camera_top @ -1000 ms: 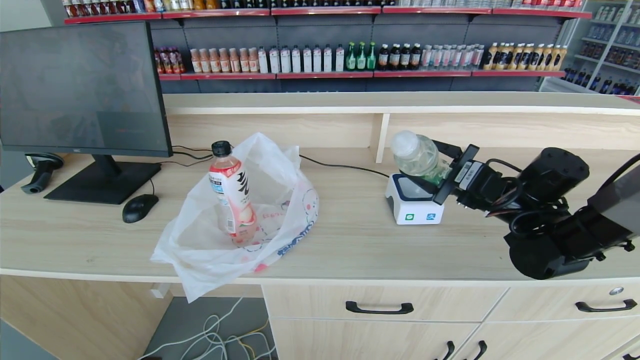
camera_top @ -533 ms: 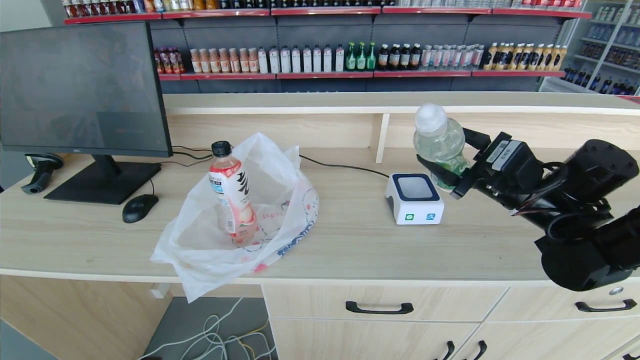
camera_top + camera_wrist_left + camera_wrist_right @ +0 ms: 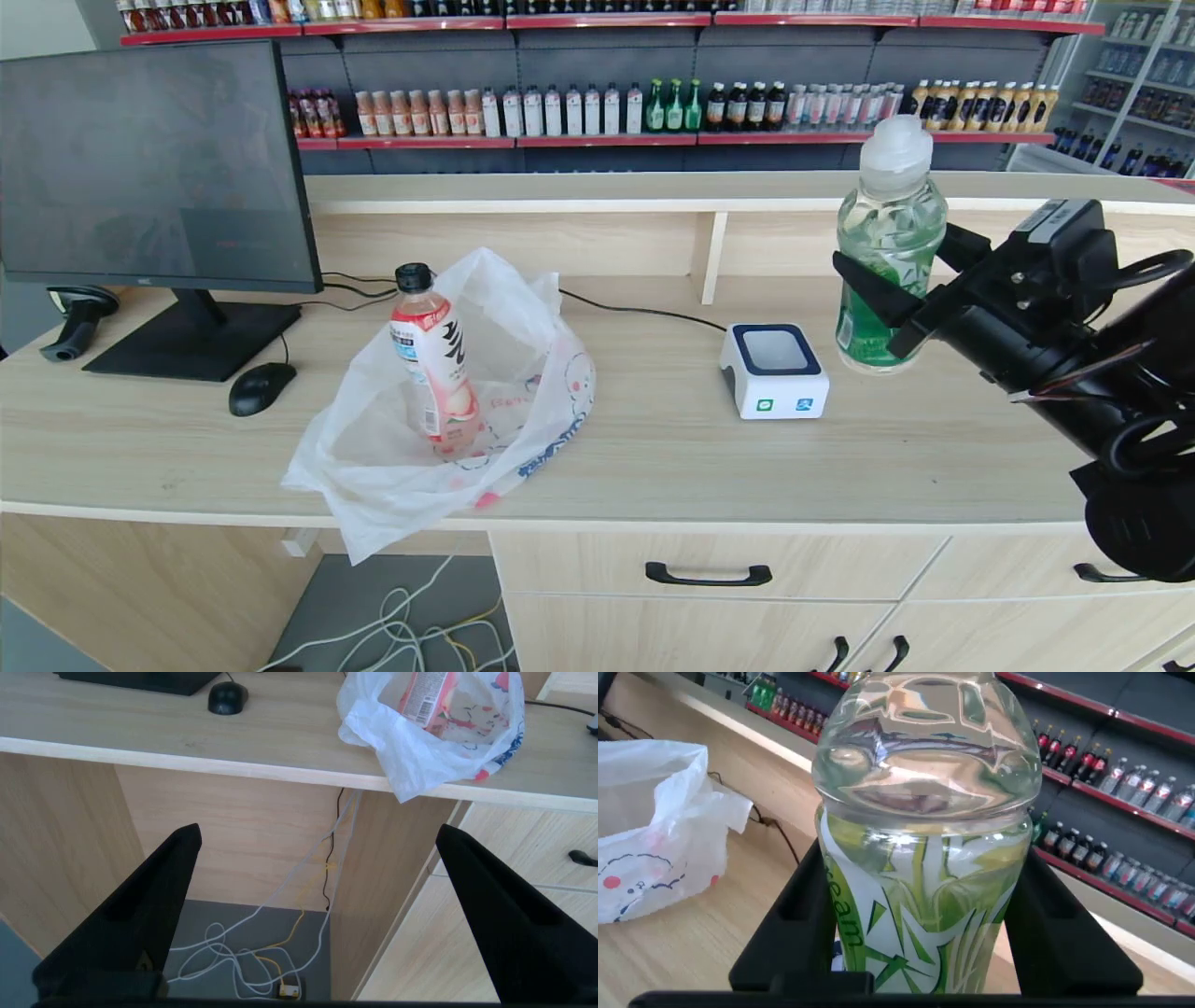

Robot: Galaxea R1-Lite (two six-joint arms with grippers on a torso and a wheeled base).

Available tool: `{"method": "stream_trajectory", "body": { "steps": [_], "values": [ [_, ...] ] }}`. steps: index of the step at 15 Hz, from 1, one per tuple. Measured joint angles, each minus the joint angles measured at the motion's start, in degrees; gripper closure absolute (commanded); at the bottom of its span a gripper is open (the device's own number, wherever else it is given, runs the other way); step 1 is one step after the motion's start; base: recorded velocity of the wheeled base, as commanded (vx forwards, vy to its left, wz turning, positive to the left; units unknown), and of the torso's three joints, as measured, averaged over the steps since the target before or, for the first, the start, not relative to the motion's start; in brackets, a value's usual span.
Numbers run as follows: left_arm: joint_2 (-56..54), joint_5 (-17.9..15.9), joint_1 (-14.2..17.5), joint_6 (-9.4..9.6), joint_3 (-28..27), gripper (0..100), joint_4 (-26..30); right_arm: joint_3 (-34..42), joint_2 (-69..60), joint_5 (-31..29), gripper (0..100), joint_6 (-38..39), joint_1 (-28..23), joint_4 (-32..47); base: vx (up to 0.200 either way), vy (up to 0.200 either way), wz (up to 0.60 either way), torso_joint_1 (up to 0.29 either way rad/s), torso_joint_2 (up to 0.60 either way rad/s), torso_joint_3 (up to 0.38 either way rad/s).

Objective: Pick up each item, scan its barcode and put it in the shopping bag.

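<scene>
While its arm (image 3: 1111,411) angles upward, the right end effector (image 3: 904,280) clamps the bottle (image 3: 892,215).

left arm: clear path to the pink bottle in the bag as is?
Probably not directly: the left gripper sits open in front of the counter edge. Once raised, the pink bottle stands exposed in the open bag.

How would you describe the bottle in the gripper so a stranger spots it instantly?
On the wooden counter, look right of the small white scanner. The right gripper holds a clear green-labelled bottle upright; the pink-labelled bottle stands in the bag.
</scene>
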Motion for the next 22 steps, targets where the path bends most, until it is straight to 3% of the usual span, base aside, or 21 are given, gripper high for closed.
{"method": "stream_trajectory", "body": {
  "steps": [2, 6, 9, 12, 18, 22],
  "values": [
    [0.0, 0.0, 0.0, -0.06, 0.0, 0, 0.0, 0.1, -1.0, -5.3, 100, 4.5, 0.0, 0.0, 0.000, 0.000, 0.00, 0.000, 0.00, 0.000],
    [0.0, 0.0, 0.0, -0.06, 0.0, 0, 0.0, 0.9, -2.7, -22.9, 100, 16.6, 4.8, 0.0, 0.000, 0.000, 0.00, 0.000, 0.00, 0.000],
    [0.0, 0.0, 0.0, -0.06, 0.0, 0, 0.0, 3.1, -3.6, -23.6, 100, 17.1, 6.6, 0.0, 0.000, 0.000, 0.00, 0.000, 0.00, 0.000],
    [0.0, 0.0, 0.0, -0.09, 0.0, 0, 0.0, 3.5, -3.8, -23.6, 100, 17.2, 6.9, -0.1, -0.200, 0.000, 0.00, 0.005, 0.00, 0.002],
    [0.0, 0.0, 0.0, -0.06, 0.0, 0, 0.0, 3.7, -4.2, -23.6, 100, 17.5, 6.9, 0.0, 0.000, 0.000, 0.00, 0.000, 0.00, 0.000],
    [0.0, 0.0, 0.0, -0.09, 0.0, 0, 0.0, 3.7, -4.1, -23.6, 100, 17.5, 6.9, -0.1, 0.000, 0.200, 0.00, 0.000, 0.00, 0.002]
  ]
}}
